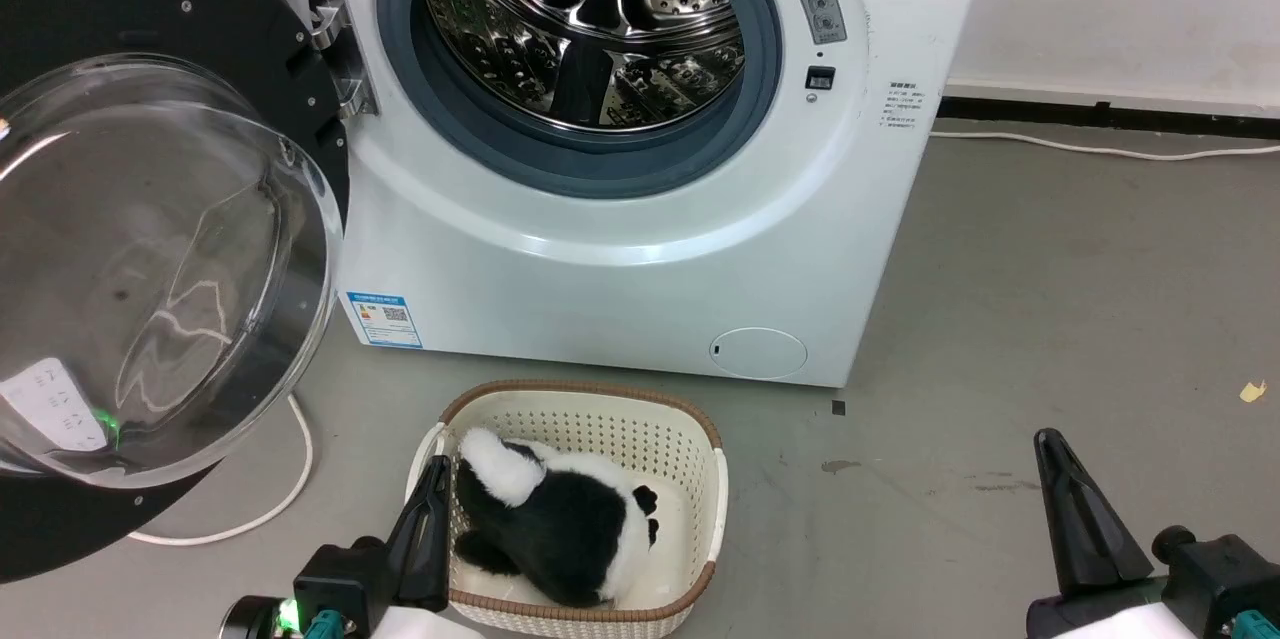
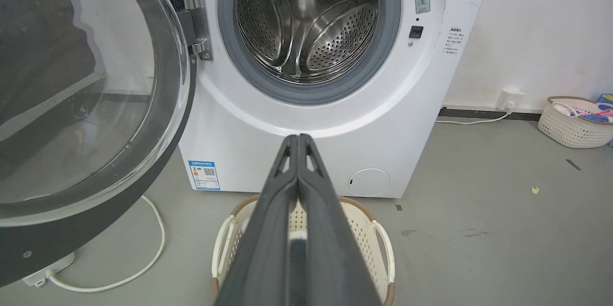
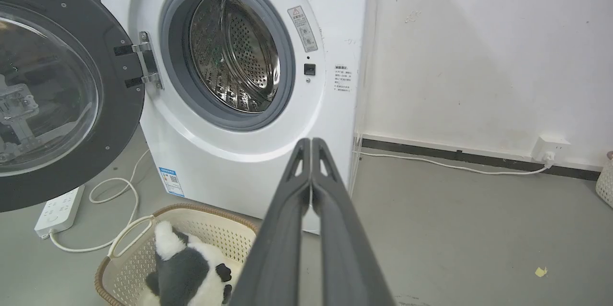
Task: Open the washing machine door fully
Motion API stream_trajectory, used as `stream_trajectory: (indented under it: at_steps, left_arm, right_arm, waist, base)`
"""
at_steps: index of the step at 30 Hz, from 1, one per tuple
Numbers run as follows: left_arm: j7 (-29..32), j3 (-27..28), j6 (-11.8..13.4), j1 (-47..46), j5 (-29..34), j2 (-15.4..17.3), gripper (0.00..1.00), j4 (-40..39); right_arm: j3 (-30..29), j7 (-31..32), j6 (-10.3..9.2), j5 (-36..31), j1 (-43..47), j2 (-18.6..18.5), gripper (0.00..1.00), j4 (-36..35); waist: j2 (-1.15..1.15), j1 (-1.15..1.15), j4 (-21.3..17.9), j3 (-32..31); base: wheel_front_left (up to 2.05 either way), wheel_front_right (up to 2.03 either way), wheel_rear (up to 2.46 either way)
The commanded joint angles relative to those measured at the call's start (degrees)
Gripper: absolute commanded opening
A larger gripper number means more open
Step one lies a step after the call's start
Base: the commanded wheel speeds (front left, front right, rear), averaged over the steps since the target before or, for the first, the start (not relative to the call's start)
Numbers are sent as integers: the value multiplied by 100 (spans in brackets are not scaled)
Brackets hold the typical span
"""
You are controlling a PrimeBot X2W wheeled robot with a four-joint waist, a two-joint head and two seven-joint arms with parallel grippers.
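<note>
Nearest, in front of the washing machine (image 1: 620, 289), the left gripper (image 2: 298, 139) and the right gripper (image 3: 311, 142) each had 2 dark fingers pressed together, holding nothing. Just before the machine sat a basket (image 1: 600, 389) with a black-and-white plush toy (image 1: 570, 519) inside. The washing machine door (image 1: 150, 249) stood wide open at the machine's left side on its metal hinge (image 1: 335, 44), baring the steel drum (image 1: 590, 9).

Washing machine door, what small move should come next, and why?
Probably none, with both shut grippers staying still and the washing machine door left as it is: it already hangs swung clear of the drum, wide open and untouched.
</note>
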Motion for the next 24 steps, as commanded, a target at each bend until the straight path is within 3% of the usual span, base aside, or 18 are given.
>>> stream_trajectory:
  at_steps: [1, 24]
  left_arm:
    - [28, 15, -2, -6, 36, -7, 0, -35]
    - [321, 155, -8, -32, 185, -39, 0, -203]
  right_arm:
    - [7, 37, 0, -15, -22, 1, 0, -1]
    - [82, 331, 1, -86, -110, 7, 0, -8]
  waist:
    - [0, 0, -4, 0]
    - [0, 0, -71, -7]
  base:
    - [0, 0, 0]
    - [0, 0, 0]
